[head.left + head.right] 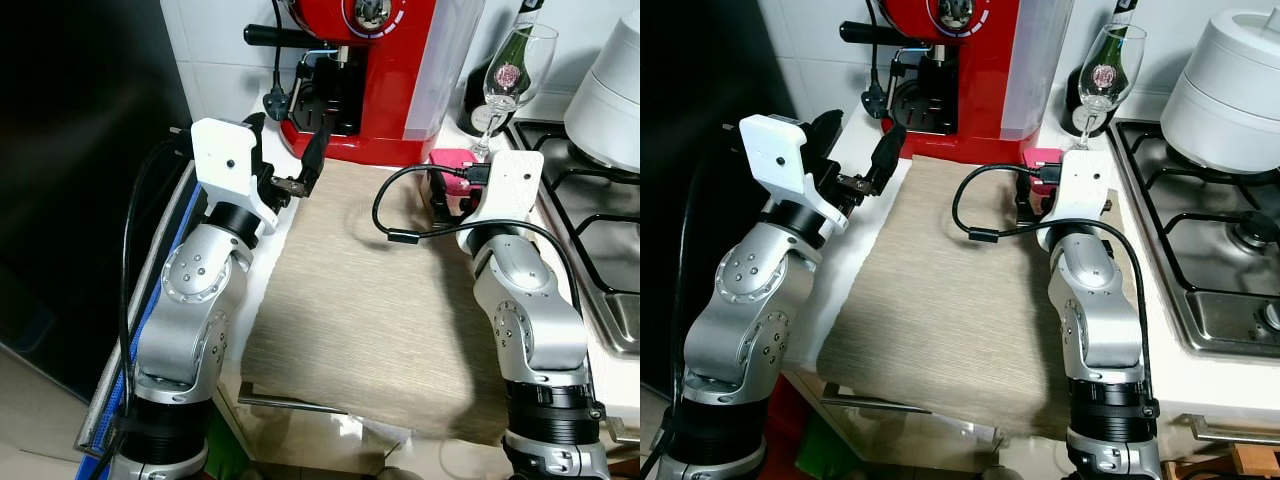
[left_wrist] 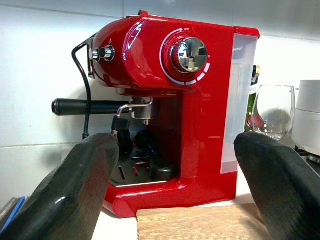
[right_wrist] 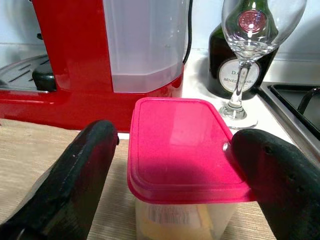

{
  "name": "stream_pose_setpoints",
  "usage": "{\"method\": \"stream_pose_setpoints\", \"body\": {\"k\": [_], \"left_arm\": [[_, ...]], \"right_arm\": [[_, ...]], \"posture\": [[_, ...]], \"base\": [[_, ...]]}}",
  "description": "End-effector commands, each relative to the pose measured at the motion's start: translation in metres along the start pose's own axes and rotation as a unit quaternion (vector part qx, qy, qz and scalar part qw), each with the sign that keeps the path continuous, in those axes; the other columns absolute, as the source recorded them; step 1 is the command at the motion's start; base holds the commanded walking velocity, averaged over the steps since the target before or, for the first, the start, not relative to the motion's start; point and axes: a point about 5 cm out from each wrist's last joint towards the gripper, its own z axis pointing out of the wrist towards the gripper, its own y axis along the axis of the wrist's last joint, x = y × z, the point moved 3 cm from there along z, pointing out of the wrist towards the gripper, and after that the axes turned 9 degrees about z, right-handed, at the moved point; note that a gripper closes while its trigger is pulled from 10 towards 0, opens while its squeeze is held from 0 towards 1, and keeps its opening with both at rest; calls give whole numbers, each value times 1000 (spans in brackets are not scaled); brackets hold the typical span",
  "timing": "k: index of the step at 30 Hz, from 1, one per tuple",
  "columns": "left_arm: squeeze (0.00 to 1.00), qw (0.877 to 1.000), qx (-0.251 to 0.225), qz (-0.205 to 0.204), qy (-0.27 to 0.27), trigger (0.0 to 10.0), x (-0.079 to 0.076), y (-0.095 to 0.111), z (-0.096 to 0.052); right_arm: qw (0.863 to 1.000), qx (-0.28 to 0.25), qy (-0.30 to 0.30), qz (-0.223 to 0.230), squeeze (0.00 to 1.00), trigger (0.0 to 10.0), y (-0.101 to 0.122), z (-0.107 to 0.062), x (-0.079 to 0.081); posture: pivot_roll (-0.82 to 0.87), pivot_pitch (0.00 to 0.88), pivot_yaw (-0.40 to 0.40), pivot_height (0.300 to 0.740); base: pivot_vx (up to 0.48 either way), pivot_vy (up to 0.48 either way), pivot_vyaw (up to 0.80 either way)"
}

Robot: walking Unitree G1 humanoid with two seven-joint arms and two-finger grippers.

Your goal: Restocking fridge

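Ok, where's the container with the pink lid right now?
The container with the pink lid stands on the beige mat, on the robot's right, between the open fingers of the right gripper, just in front of the red coffee machine and near the wine glass.

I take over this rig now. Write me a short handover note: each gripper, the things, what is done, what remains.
Right gripper: open, fingers either side of the pink-lidded container on the beige mat; one finger touches the lid, no grasp yet.
Left gripper: open, empty, facing the red espresso machine.
Done: approach to the container.
Left: close, lift, carry it to the fridge. The wine glass stands close behind.
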Motion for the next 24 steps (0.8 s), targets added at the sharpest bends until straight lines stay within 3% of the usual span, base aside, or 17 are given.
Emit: {"method": "stream_pose_setpoints", "body": {"k": [1, 8, 16, 18, 24], "left_arm": [[0, 1000, 0, 1, -1, 10000, -1, 1, 2], [0, 1000, -2, 5, -1, 10000, -1, 3, 2], [0, 1000, 0, 6, -1, 10000, -1, 2, -1], [0, 1000, 0, 7, -3, 10000, -1, 1, -1], [0, 1000, 0, 8, -5, 10000, -1, 1, -1]], "right_arm": [[999, -4, -3, -34, 0, 10000, 0, 1, 1], [996, -62, 2, -69, 0, 10000, 19, -7, 3], [995, -77, -5, -60, 0, 10000, 14, -36, 2], [994, -89, -14, -65, 0, 10000, 15, -50, -4], [993, -90, -27, -73, 0, 10000, 9, -70, -15]], "posture": [[-102, 54, 5, 740], [-103, 49, -1, 740], [-101, 41, -4, 740], [-106, 37, -3, 740], [-115, 31, 1, 740]], "base": [[0, 0, 0], [0, 0, 0], [0, 0, 0], [0, 0, 0], [0, 0, 0]]}}
